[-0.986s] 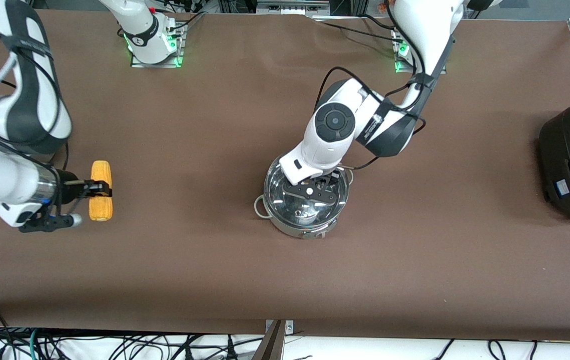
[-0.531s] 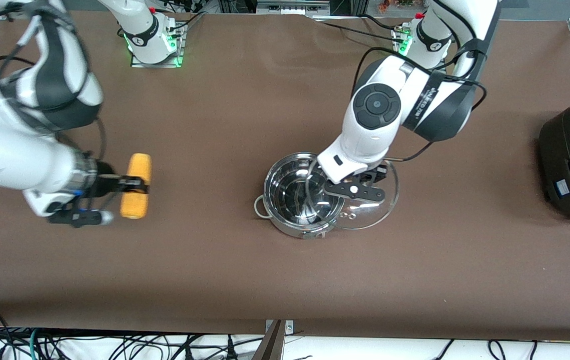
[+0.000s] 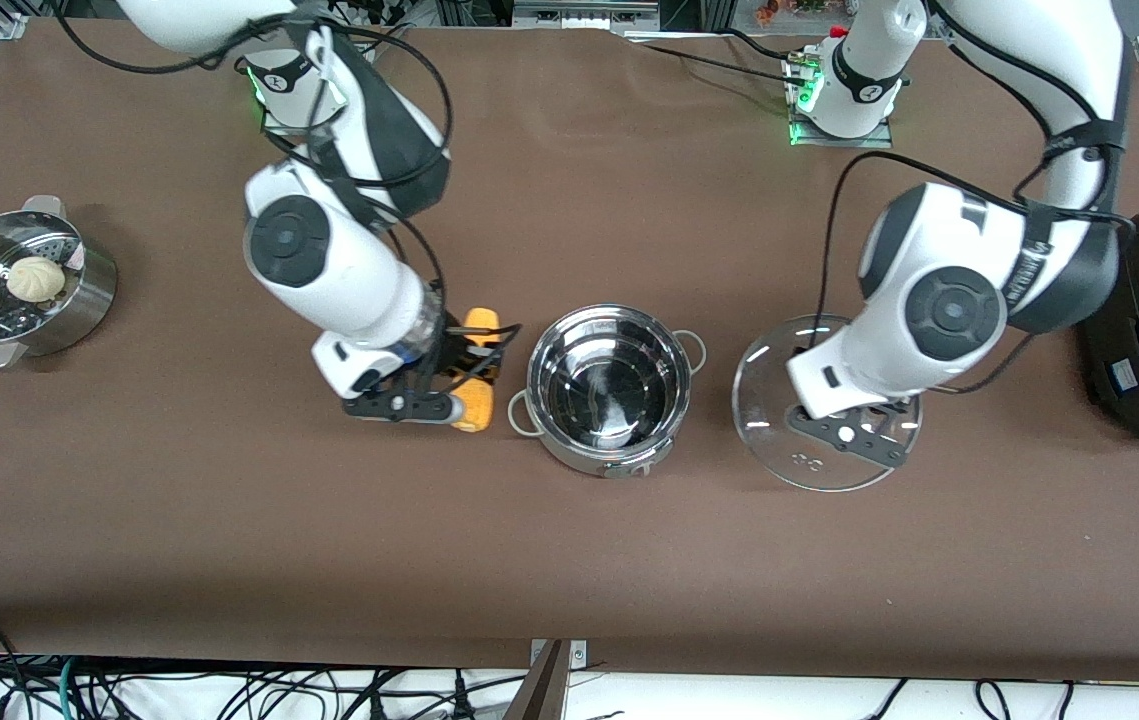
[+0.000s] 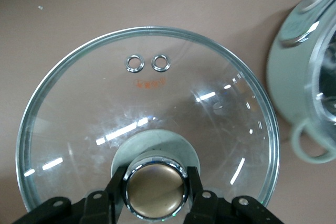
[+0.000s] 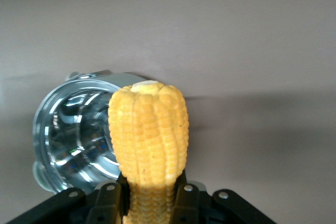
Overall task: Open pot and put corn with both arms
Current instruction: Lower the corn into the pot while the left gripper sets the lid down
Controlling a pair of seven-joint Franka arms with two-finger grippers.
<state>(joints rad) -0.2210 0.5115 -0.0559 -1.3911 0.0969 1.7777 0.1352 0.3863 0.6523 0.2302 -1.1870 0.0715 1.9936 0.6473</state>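
The right gripper (image 3: 469, 378) is clenched on the corn (image 3: 476, 375) at mid-length, and the cob is carried in the air just beside the pot (image 3: 607, 388), toward the right arm's end. The cob looks stiff and light, its kernels offering grip (a mid-cob hold seems sound). The left gripper (image 4: 156, 191) is closed on the knob (image 4: 156, 190) of the lid (image 3: 779, 400), held beside the open pot, toward the left arm's end. The glass is judged fragile and slippery, best held by the knob.
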